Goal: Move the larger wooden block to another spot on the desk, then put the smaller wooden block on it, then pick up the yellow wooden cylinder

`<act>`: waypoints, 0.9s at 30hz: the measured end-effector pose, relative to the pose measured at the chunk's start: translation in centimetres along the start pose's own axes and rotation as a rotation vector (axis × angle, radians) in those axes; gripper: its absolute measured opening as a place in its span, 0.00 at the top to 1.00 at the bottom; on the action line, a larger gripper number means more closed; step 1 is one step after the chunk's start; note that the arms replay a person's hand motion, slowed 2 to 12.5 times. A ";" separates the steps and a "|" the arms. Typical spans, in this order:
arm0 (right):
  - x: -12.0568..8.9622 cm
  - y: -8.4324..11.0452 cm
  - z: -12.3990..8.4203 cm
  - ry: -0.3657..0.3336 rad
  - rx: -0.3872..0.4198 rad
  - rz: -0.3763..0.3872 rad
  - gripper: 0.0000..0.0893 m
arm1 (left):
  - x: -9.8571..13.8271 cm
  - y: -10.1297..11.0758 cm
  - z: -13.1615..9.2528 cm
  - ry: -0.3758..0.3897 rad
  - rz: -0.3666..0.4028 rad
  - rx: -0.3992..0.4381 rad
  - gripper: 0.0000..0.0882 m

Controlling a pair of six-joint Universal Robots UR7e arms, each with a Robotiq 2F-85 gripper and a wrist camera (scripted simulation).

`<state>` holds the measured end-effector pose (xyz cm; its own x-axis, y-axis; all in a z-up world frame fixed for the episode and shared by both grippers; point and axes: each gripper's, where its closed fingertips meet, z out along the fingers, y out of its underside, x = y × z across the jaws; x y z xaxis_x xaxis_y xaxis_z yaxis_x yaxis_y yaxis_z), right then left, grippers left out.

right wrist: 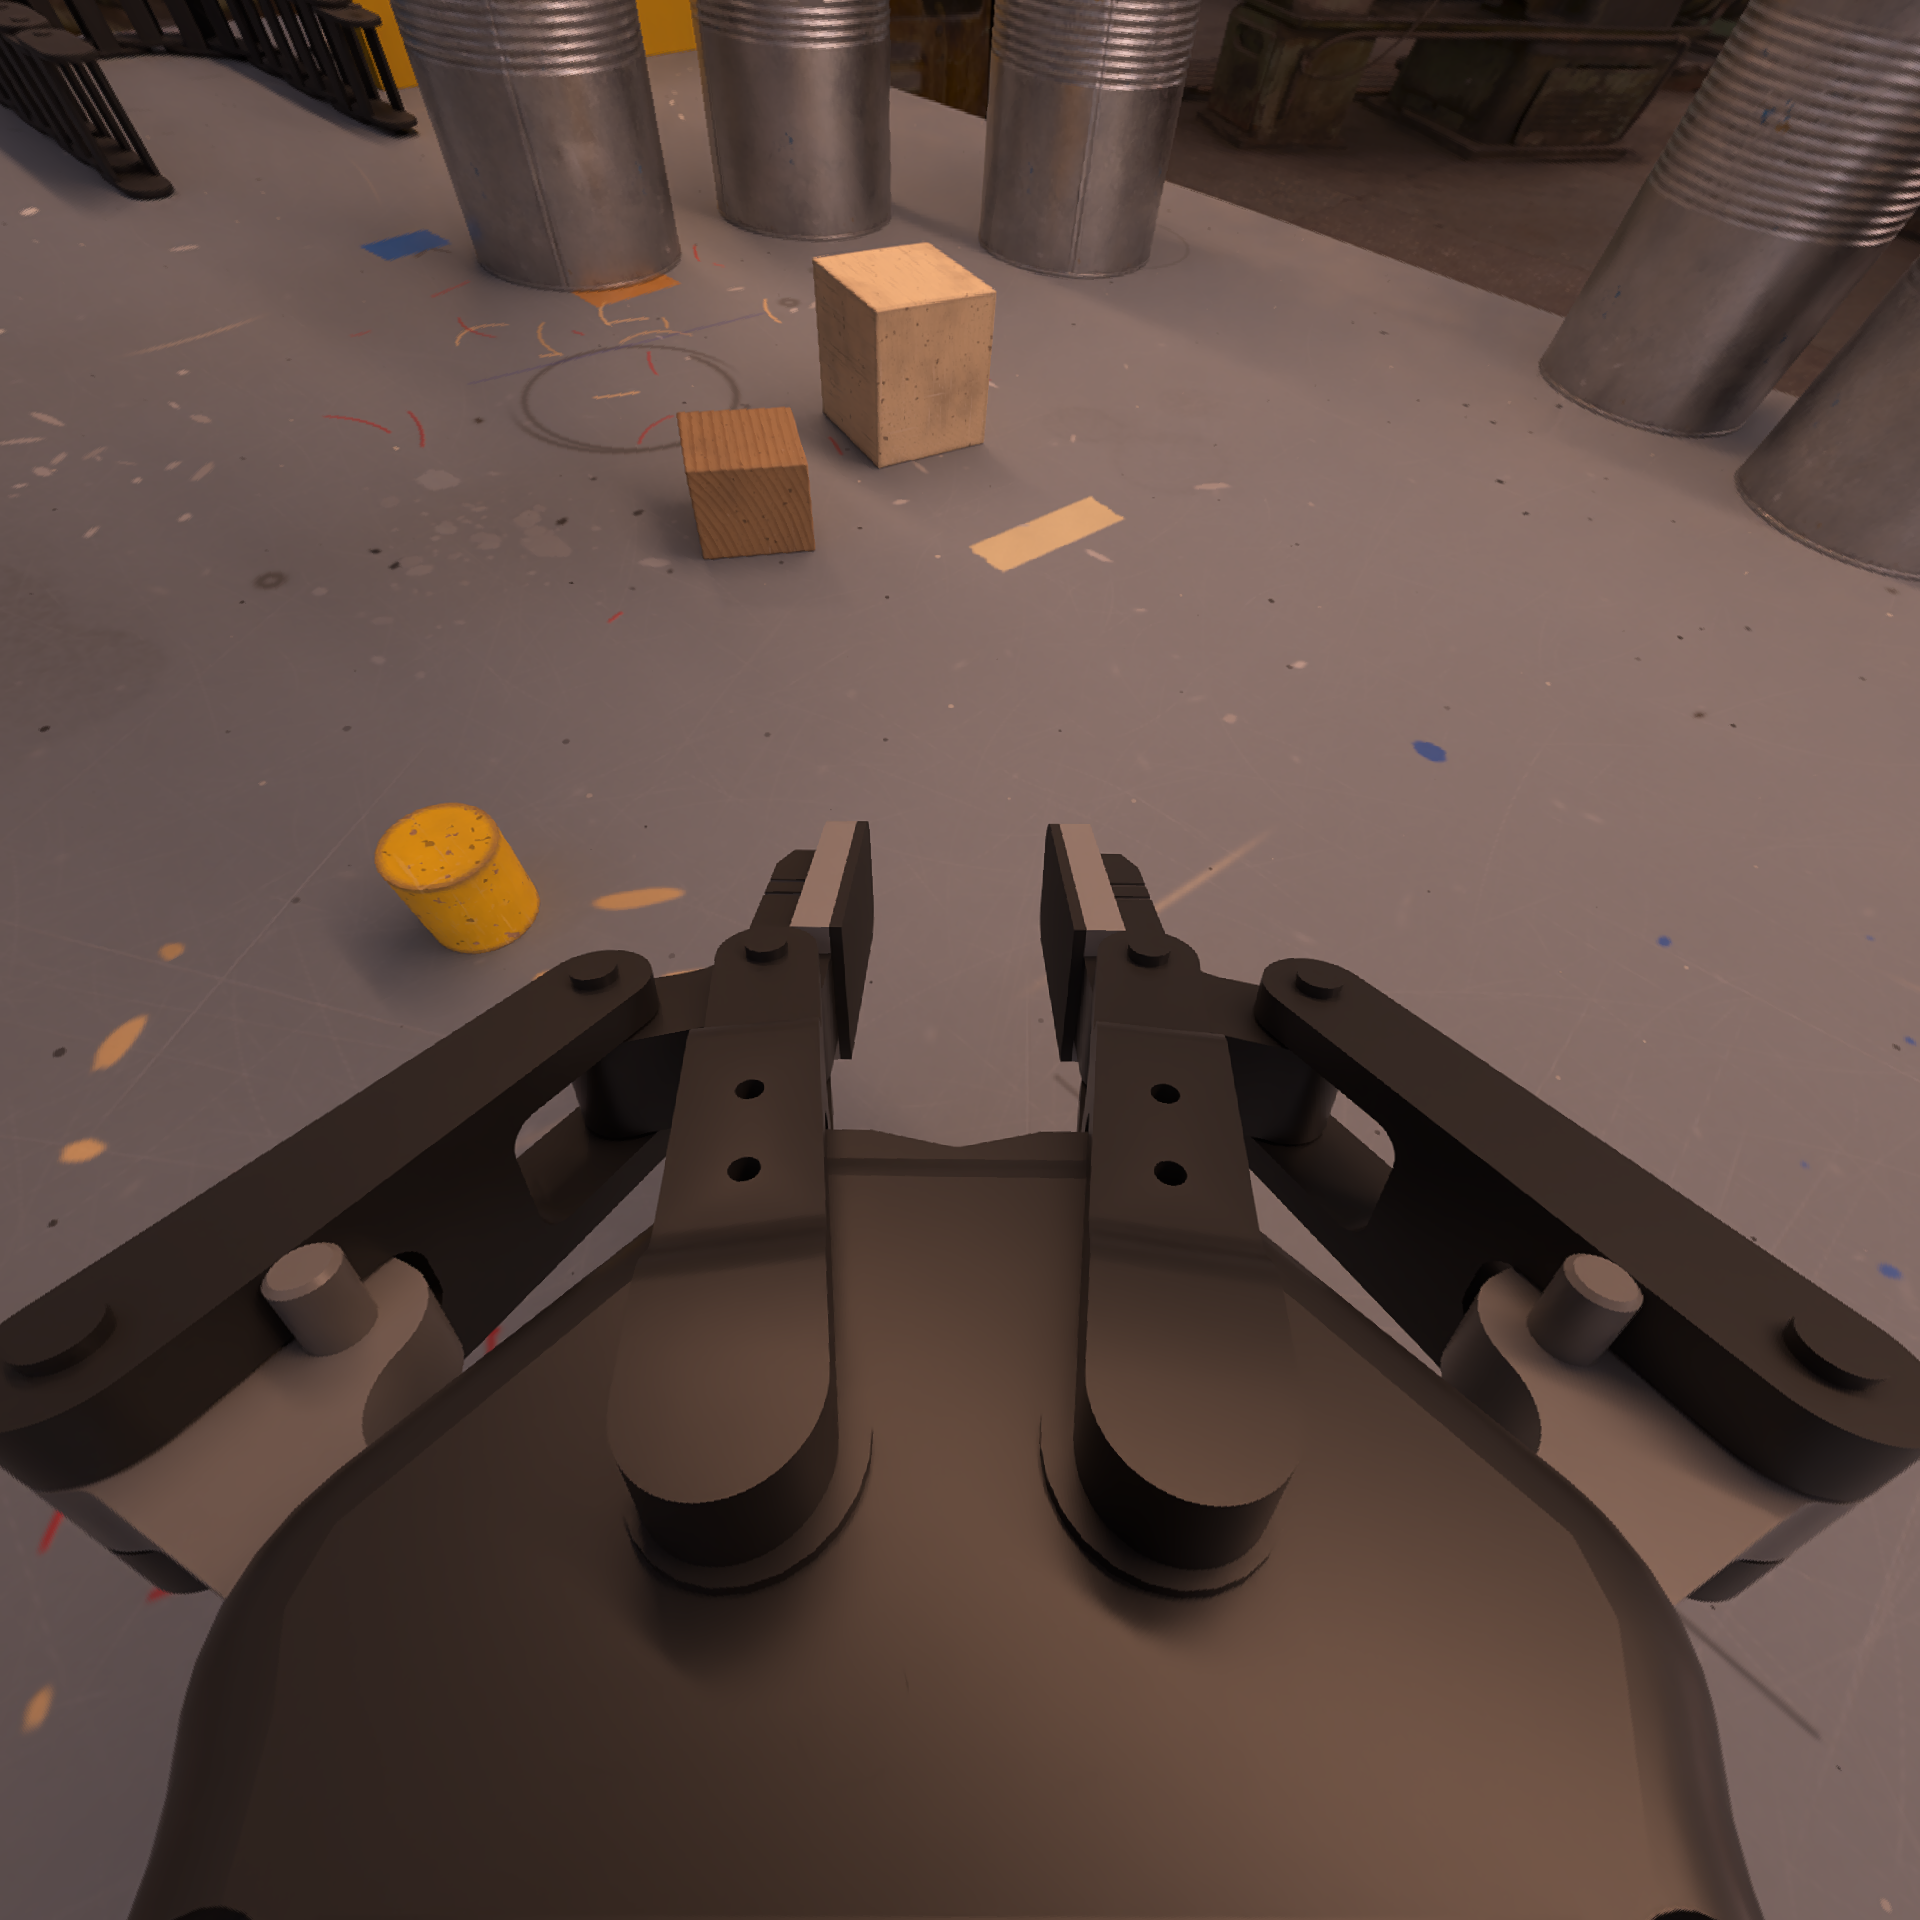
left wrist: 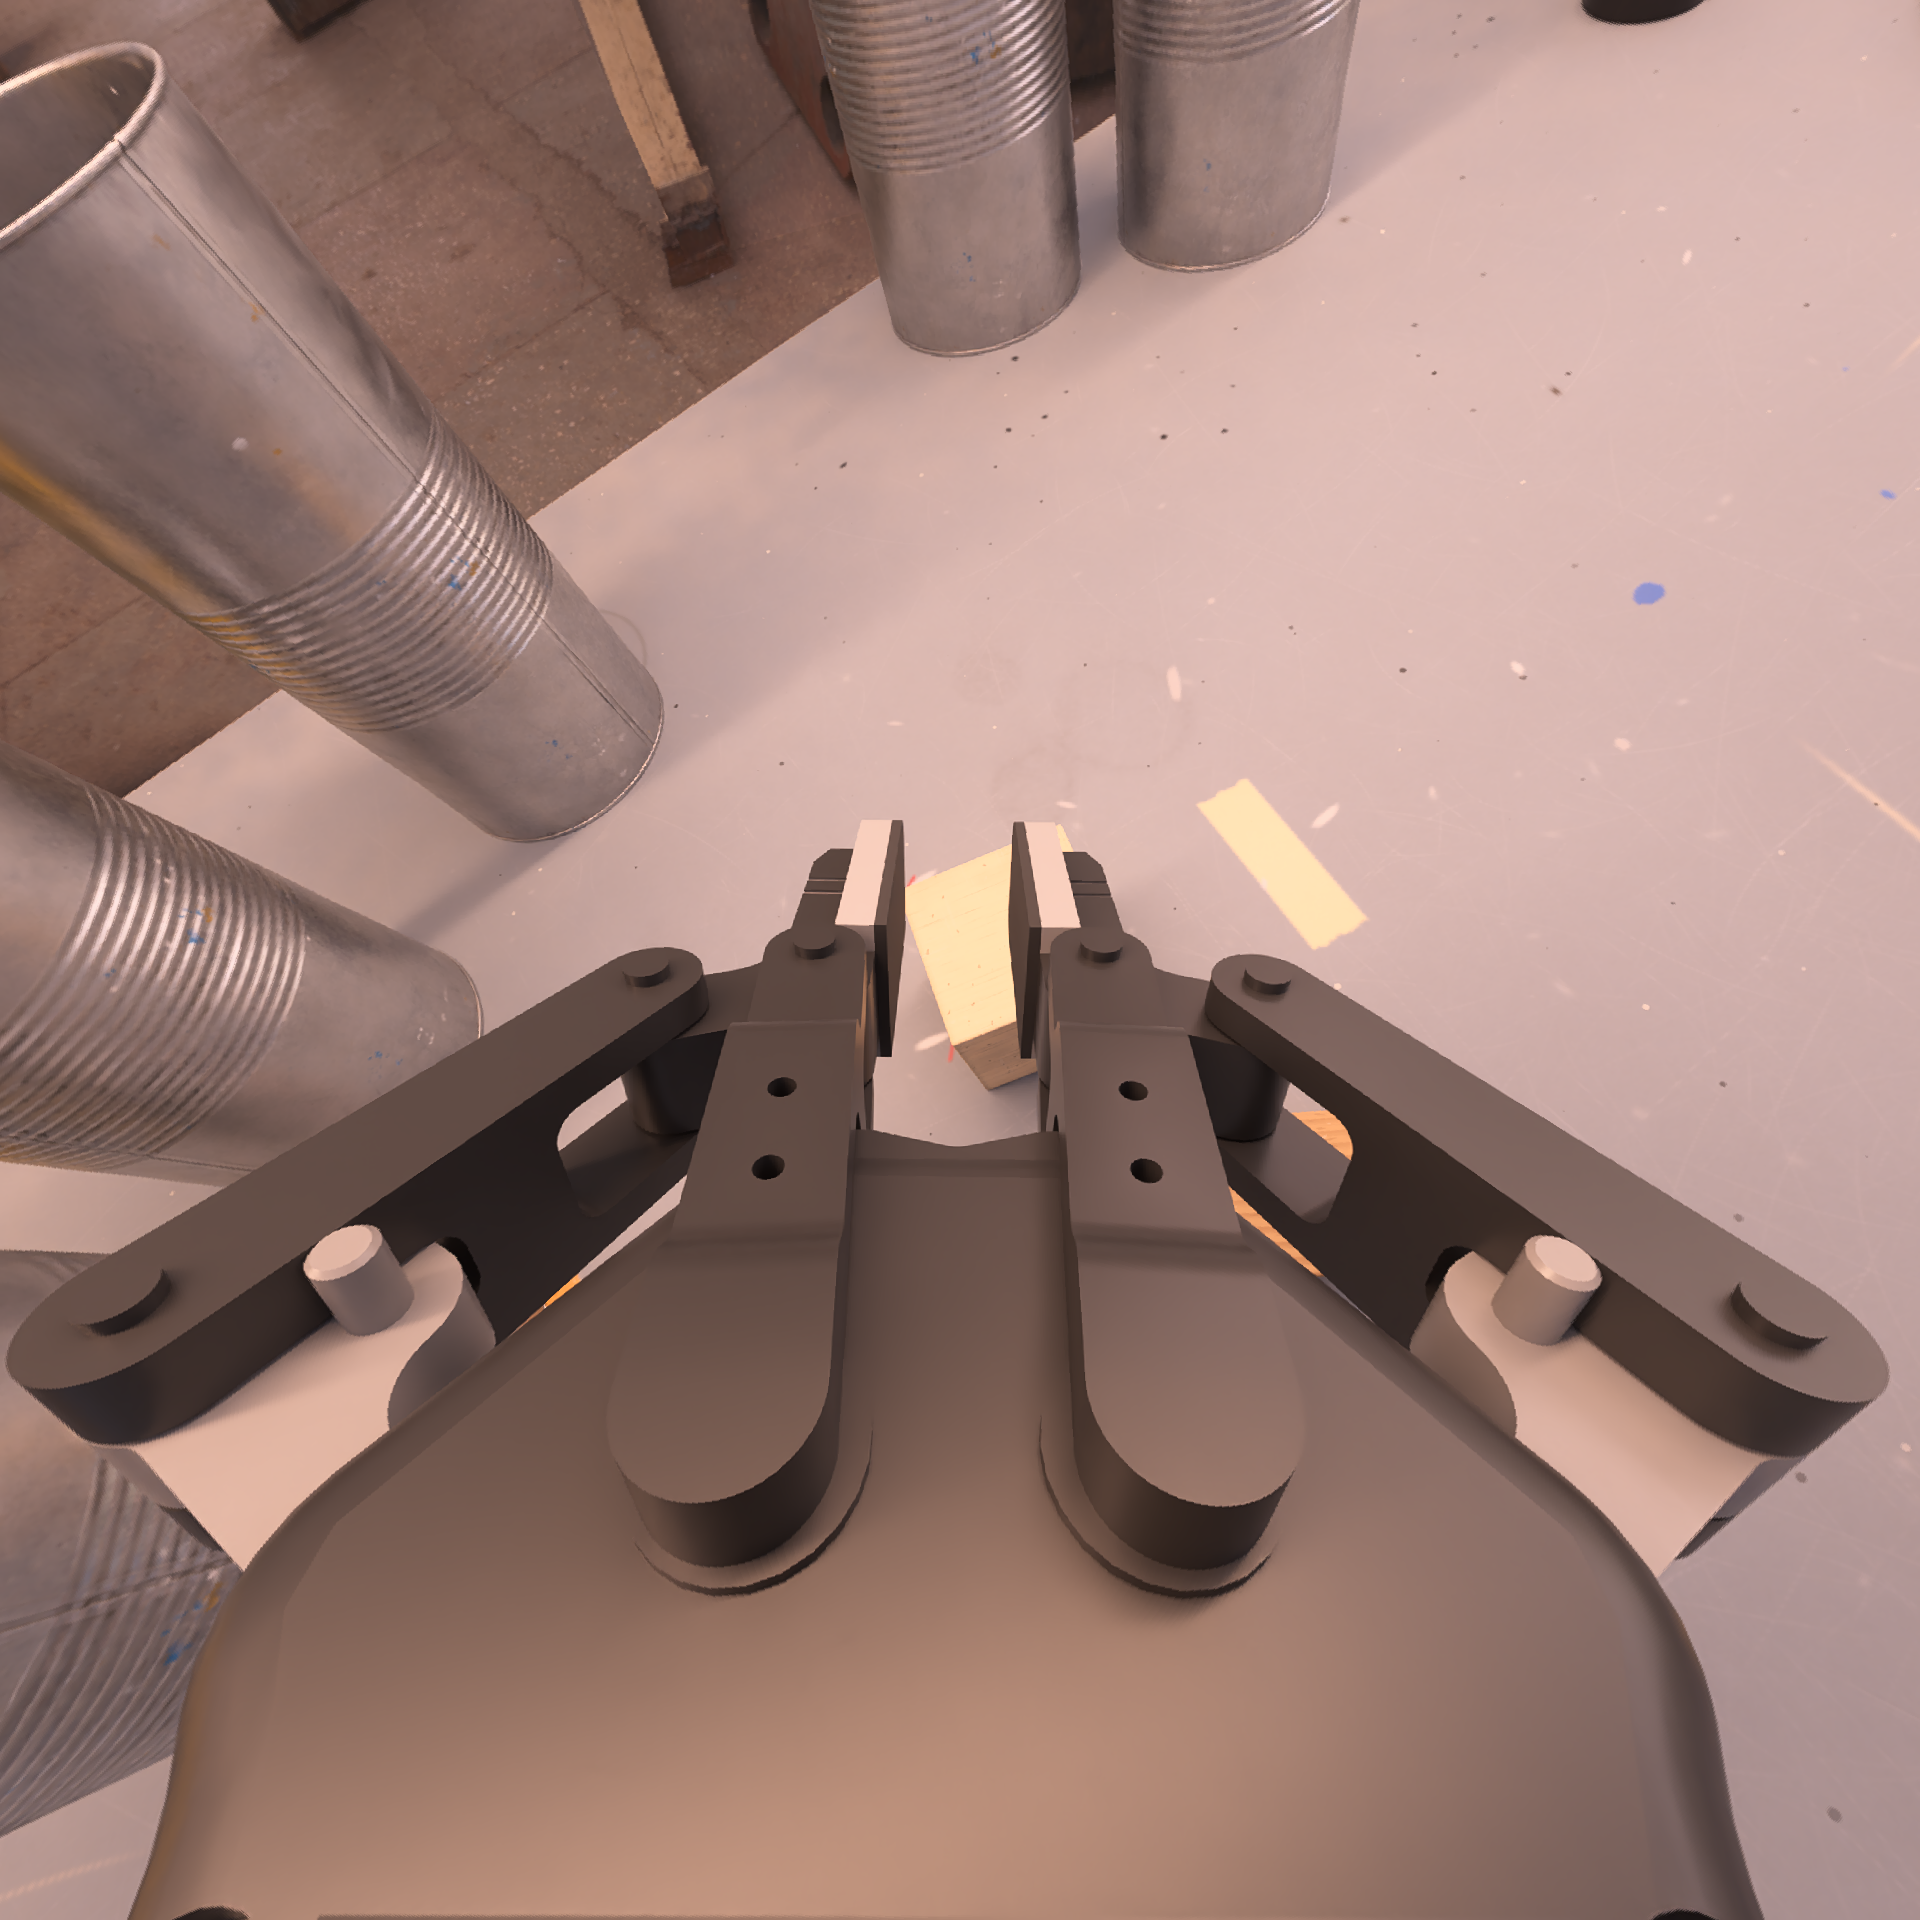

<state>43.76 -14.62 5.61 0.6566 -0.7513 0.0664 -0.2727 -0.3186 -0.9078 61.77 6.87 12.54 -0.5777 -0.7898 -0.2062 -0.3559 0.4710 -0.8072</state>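
Note:
The larger wooden block point(right wrist: 904, 353), pale, stands on the grey desk at the far middle of the right wrist view. The smaller brown block point(right wrist: 748, 483) stands just in front and left of it, apart. The yellow cylinder point(right wrist: 457, 878) stands upright, left of my right gripper point(right wrist: 958, 831), which is open, empty and above bare desk. In the left wrist view my left gripper point(left wrist: 958, 842) hovers over the pale block point(left wrist: 961, 956), jaws partly open, not touching it. A sliver of the brown block point(left wrist: 1328, 1132) shows behind the right finger linkage.
Metal buckets ring the desk: close left point(left wrist: 312, 520) and far point(left wrist: 966, 177) in the left wrist view; far point(right wrist: 551, 135), point(right wrist: 1081, 135) and right point(right wrist: 1745, 239) in the right wrist view. The desk edge point(left wrist: 727, 405) drops to floor. A pale tape strip point(right wrist: 1044, 532) lies flat.

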 end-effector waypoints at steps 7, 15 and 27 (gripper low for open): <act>0.0 0.0 0.0 -0.001 -0.001 0.000 0.67 | -0.1 -0.1 -0.3 -0.006 -0.009 0.012 0.77; 0.0 0.0 0.0 -0.002 -0.003 0.000 0.67 | 0.4 -0.2 -0.7 0.008 -0.009 0.027 0.75; 0.0 0.0 0.0 -0.005 -0.004 0.000 0.67 | 1.3 -0.5 -1.8 0.029 -0.016 0.054 0.73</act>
<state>43.75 -14.57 5.56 0.6598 -0.7487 0.0641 -0.2760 -0.3208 -0.9060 59.90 6.34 13.67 -0.5935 -0.7851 -0.1771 -0.3255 0.4354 -0.8393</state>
